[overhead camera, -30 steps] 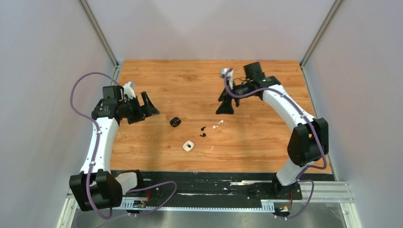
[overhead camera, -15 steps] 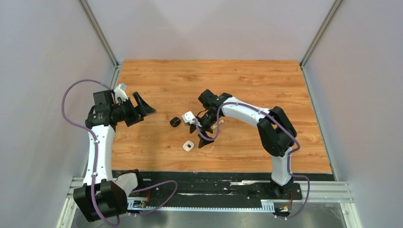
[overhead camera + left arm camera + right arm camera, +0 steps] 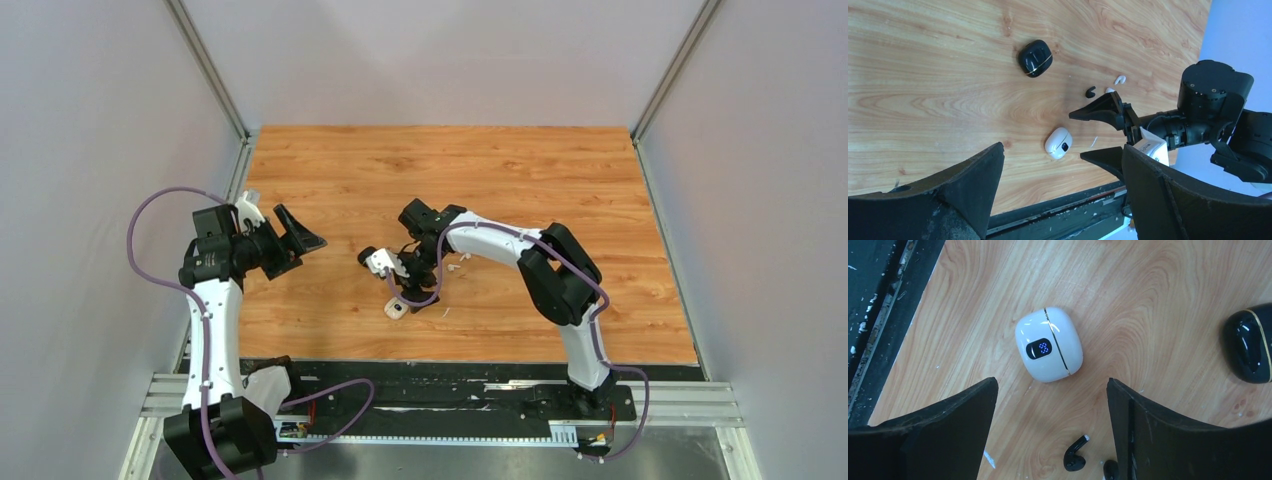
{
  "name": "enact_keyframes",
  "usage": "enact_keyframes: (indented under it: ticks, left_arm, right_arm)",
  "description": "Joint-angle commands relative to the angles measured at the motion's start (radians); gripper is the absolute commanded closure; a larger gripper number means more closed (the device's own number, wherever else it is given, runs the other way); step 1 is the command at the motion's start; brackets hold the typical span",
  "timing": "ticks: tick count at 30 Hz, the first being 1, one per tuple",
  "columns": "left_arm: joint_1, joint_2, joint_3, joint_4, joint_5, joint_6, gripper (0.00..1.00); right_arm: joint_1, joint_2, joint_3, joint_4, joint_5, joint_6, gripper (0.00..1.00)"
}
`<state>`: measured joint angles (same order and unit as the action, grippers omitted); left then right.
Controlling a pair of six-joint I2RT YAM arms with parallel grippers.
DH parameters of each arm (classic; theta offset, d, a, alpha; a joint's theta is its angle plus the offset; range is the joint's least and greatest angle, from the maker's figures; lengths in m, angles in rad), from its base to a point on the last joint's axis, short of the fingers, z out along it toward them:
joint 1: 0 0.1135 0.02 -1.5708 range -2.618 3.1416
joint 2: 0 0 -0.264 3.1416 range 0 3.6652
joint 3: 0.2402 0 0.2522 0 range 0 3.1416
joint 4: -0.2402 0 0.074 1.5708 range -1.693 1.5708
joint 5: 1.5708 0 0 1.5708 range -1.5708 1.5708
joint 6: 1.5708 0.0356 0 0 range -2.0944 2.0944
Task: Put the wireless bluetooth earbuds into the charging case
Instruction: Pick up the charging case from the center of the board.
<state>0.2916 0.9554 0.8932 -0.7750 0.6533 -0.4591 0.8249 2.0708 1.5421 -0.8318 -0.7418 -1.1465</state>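
Note:
The white charging case (image 3: 1049, 345) lies shut on the wooden table, a lit blue display on its front; it also shows in the top view (image 3: 397, 308) and the left wrist view (image 3: 1058, 143). My right gripper (image 3: 1052, 389) hovers just above it, open and empty (image 3: 408, 290). Two black earbuds (image 3: 1075, 455) lie between its fingers, one at the frame's edge. Two white earbuds (image 3: 1119, 79) lie beyond. The shut black case (image 3: 1035, 57) sits to the left (image 3: 367, 256). My left gripper (image 3: 308, 238) is open and empty, raised left of the cases.
The black front strip of the table (image 3: 440, 375) runs close below the white case. A small white sliver (image 3: 989, 459) lies on the wood near the right gripper's left finger. Grey walls enclose the table on three sides.
My right arm has swung from the back right to the table's middle and come down over the white case. My left arm has stayed nearly in place, its gripper turning slightly.

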Motion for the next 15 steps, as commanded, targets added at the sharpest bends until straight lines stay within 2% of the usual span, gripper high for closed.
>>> enact_keyframes:
  ticks: [1,4,7,15]
  left_arm:
    - [0.015,-0.021,0.001,0.002,0.027,-0.016,0.06]
    - [0.017,-0.029,0.004,-0.002,0.021,-0.013,0.06]
    - [0.020,-0.037,-0.001,-0.008,0.019,-0.010,0.06]
    - [0.028,-0.052,-0.020,-0.006,0.017,-0.012,0.07]
  right_arm:
    - [0.040,-0.001,-0.015,0.075,0.026,-0.020,0.21]
    - [0.058,-0.003,-0.044,0.110,0.043,-0.036,0.24]
    - [0.065,-0.004,-0.062,0.157,0.048,-0.021,0.32]
    - [0.072,-0.016,-0.078,0.183,0.057,-0.020,0.34]
